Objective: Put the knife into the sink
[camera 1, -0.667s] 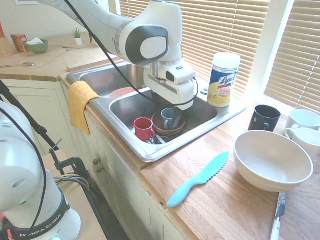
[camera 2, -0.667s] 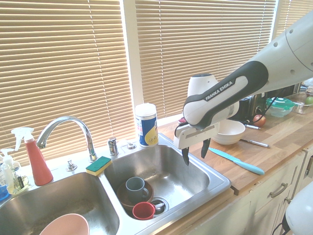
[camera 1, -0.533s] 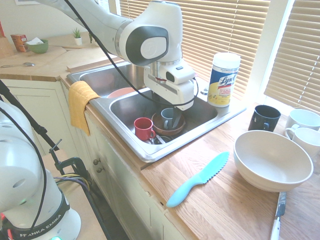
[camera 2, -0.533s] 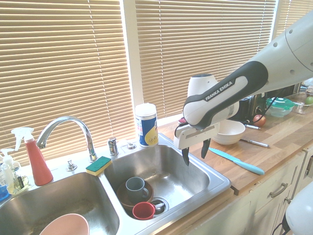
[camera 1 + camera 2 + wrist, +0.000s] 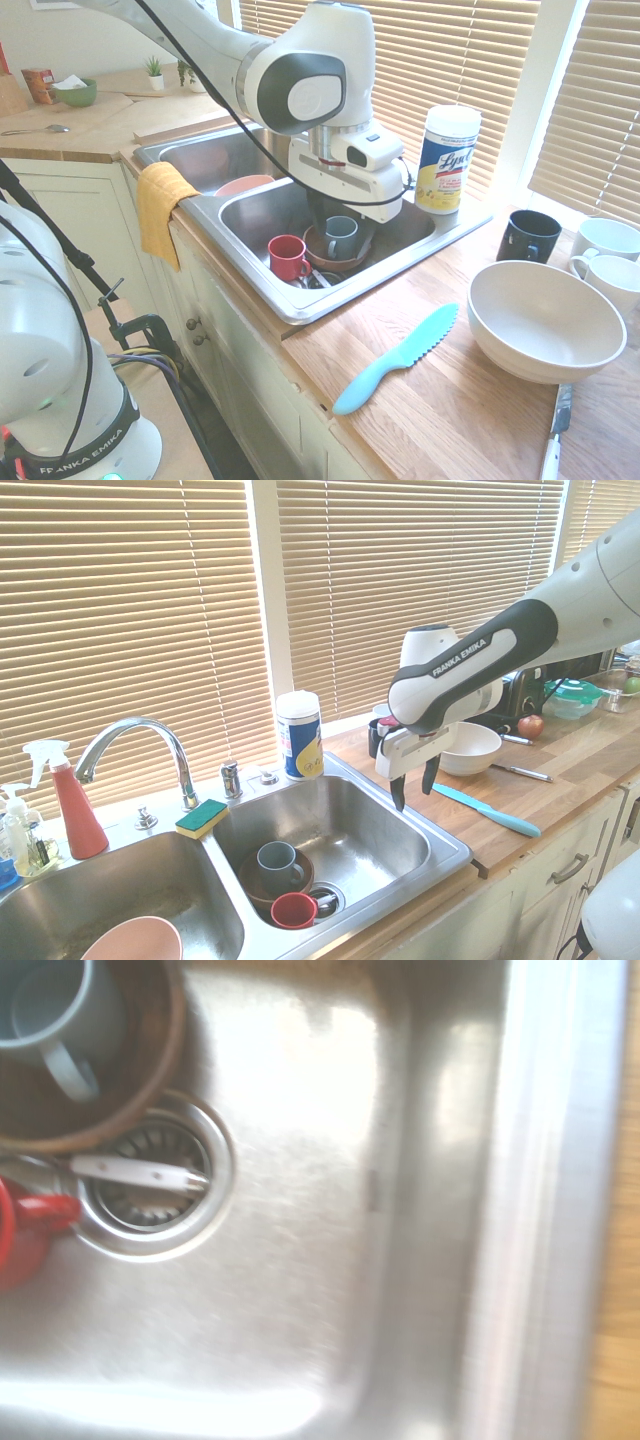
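Now the gripper is hanging wide open and empty over the sink. The knife is lying beyond it on the desk, so the approach is pending: crossing over, descending and closing on it.

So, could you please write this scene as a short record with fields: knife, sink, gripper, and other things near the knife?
knife: turquoise knife lies flat on the wooden countertop, outside the sink
sink: right basin holds a red cup, a grey mug in a brown bowl
gripper: gripper open, empty, pointing down above the basin's right part
near knife: white bowl; metal knife
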Motion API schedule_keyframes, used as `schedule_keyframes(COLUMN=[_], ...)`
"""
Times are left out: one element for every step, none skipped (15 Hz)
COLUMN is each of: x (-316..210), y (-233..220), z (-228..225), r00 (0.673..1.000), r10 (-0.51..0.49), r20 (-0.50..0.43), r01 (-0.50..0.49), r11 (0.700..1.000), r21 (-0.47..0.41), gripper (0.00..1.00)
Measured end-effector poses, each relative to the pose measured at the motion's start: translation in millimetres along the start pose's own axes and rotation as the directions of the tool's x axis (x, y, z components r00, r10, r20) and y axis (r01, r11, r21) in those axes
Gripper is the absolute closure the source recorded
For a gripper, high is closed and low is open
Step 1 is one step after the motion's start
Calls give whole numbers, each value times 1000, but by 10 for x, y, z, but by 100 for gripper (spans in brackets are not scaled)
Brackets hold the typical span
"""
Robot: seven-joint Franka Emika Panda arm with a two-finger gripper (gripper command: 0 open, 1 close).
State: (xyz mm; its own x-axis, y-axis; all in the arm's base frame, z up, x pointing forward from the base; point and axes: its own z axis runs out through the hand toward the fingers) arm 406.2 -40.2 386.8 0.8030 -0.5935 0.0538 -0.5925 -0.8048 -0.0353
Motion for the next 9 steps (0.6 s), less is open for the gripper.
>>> schedule_keyframes(x=[74,130,150,157,164,168,174,177,179], y=[167,330,486,633,791,924,1030,1115,1177], z=[-26,-16,30,80,138,191,230,272,311], r00=[999,997,993,988,985,985,985,986,987], r10=[-32,-78,-120,-152,-170,-175,-175,-168,-163], r20=[2,-3,0,5,7,10,8,3,-4], r01=[32,78,120,152,170,175,175,168,162], r11=[999,997,993,988,985,984,983,984,984], r21=[8,9,0,-12,-29,-42,-54,-63,-70], gripper=[0,0,0,0,0,0,0,0,0])
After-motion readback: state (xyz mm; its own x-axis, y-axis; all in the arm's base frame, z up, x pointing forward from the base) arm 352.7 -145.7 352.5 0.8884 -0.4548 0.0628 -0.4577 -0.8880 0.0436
